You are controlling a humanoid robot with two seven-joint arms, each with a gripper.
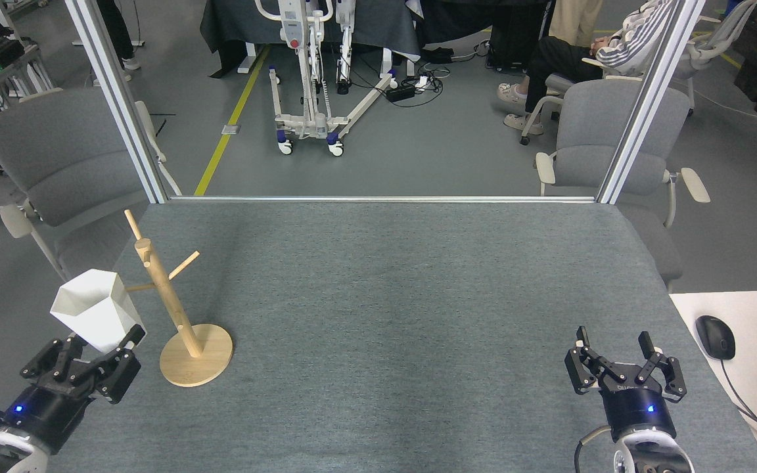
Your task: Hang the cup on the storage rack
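Currently the left gripper [99, 348] clamps the base of the one cup [94, 317], rim tipped toward 11 o'clock. The single storage rack [175, 309] stands just beside it at 3 o'clock, a side peg reaching toward the cup. The right gripper [623, 361], far off, hangs spread and empty.

Cup [97, 309] left of the storage rack [175, 315], at the table [391, 295]'s left edge.

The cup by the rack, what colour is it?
Plain matte white, no pattern; the cup shows best in the head view.
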